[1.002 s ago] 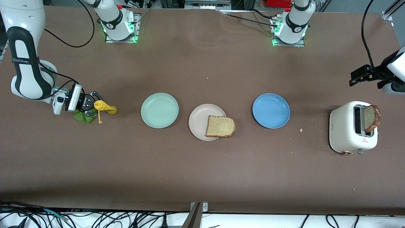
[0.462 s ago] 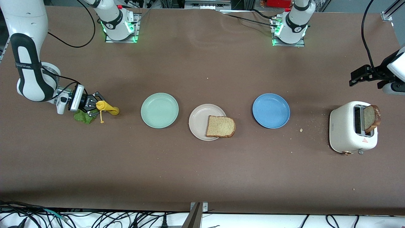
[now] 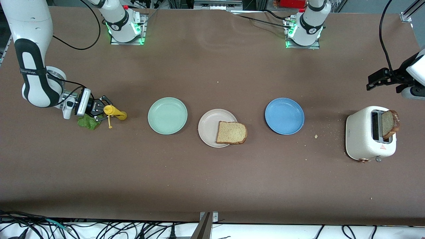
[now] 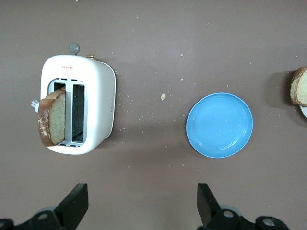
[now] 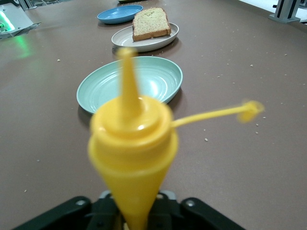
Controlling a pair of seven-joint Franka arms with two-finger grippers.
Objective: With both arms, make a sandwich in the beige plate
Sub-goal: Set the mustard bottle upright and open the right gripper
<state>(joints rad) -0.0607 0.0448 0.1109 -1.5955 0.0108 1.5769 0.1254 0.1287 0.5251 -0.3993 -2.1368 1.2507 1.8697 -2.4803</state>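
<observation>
Right gripper (image 3: 105, 109) low at the right arm's end of the tabletop, jaws pinching a yellow squeeze bottle (image 3: 114, 114) standing upright, nozzle up, lettuce leaf (image 3: 87, 121) beneath the wrist; left gripper (image 4: 139, 203) spread wide, waiting over the toaster (image 3: 368, 134).

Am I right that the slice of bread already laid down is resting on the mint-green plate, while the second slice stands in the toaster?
Not quite: the front view shows the laid slice on the beige plate; the mint-green plate is bare. The second slice does stand in the toaster.
</observation>
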